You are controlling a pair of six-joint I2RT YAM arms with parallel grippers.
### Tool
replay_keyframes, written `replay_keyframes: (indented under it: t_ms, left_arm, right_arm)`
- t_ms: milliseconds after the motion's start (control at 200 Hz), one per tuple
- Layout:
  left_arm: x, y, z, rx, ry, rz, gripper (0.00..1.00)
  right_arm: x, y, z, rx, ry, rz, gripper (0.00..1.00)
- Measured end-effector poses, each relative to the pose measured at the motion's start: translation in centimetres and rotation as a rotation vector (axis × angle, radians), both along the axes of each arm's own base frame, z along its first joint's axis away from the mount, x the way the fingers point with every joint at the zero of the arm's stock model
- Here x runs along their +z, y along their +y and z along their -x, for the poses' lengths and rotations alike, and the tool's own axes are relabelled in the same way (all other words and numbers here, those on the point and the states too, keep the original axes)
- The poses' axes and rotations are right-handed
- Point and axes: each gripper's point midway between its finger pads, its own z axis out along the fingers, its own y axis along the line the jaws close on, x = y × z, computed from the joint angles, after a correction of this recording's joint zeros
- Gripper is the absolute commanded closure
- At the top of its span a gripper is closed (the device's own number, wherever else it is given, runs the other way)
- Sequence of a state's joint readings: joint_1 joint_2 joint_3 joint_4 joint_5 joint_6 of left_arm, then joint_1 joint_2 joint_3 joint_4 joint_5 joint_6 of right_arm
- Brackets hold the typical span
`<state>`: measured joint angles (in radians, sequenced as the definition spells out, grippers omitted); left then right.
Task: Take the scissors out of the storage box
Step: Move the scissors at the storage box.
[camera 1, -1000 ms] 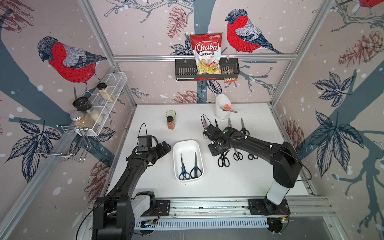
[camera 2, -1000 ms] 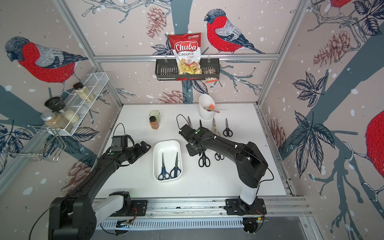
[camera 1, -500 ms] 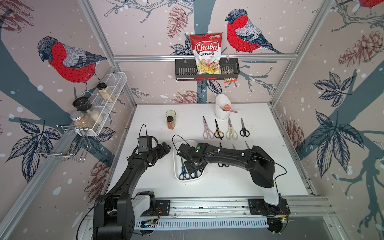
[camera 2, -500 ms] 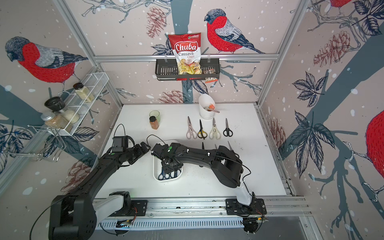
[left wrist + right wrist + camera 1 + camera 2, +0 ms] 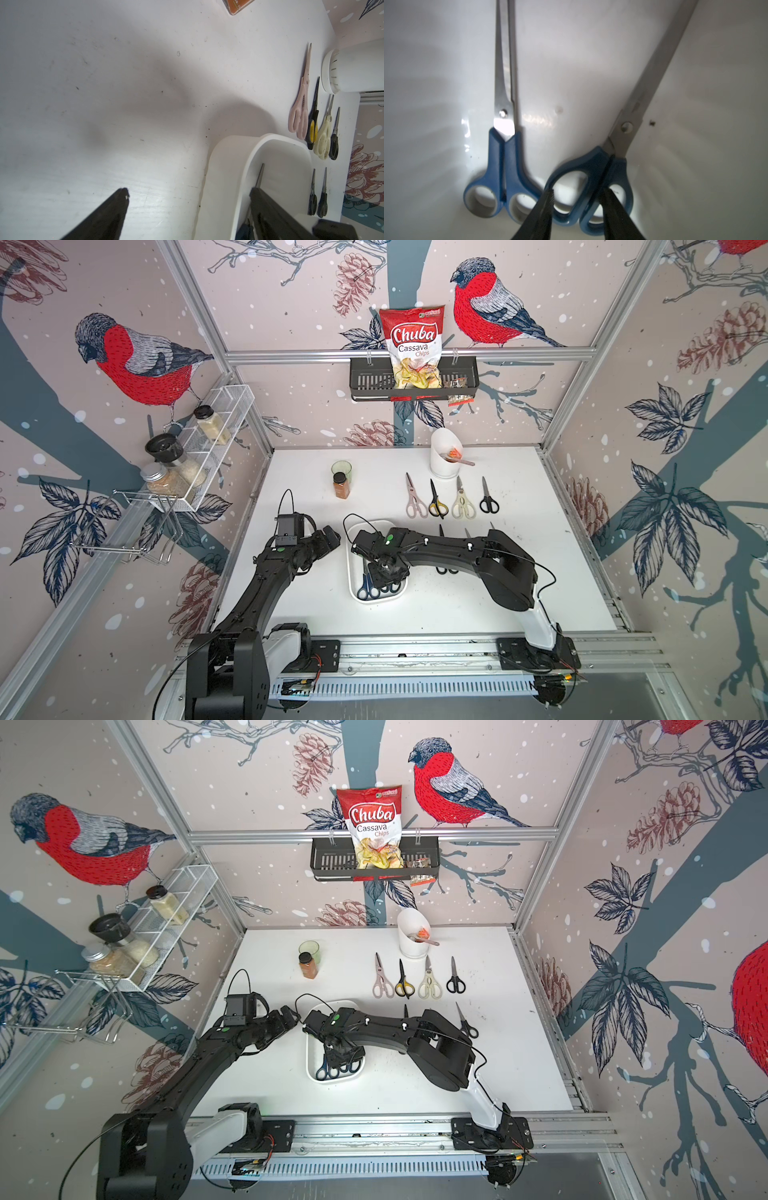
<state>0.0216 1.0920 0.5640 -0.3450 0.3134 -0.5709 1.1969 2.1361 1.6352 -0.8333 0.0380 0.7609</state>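
right fingers (image 5: 542, 216) moved into storage box (image 5: 350, 568) | wrist-only: parted astride blue scissors (image 5: 593, 166) | left fingers (image 5: 108, 214) stayed open

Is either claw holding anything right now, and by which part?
Neither is. The right claw straddles one handle loop of blue-handled scissors lying in the storage box, but no squeeze shows. The left claw is open and empty.

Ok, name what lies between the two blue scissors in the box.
Right wrist view: bare storage box floor between the blades of the scissors; near the handles, a finger of the right gripper.
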Motion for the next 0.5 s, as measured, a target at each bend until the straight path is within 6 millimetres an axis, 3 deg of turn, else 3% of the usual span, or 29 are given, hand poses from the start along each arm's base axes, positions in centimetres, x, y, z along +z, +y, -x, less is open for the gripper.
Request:
replay_keyframes:
  t_ms: [285, 390, 495]
  left_arm:
    - [0.0, 0.0, 0.0, -0.001, 0.000, -0.001, 0.05]
    - [0.1, 0.0, 0.0, -0.001, -0.003, -0.001, 0.05]
    - [0.1, 0.0, 0.0, -0.001, -0.005, -0.001, 0.05]
  right_arm:
    - [0.9, 1.9, -4.0, -0.016, -0.109, -0.026, 0.57]
    - [1.7, 2.5, -4.1, -0.008, -0.134, -0.035, 0.57]
    - [1.5, 1.8, -3.3, 0.004, -0.124, 0.002, 0.58]
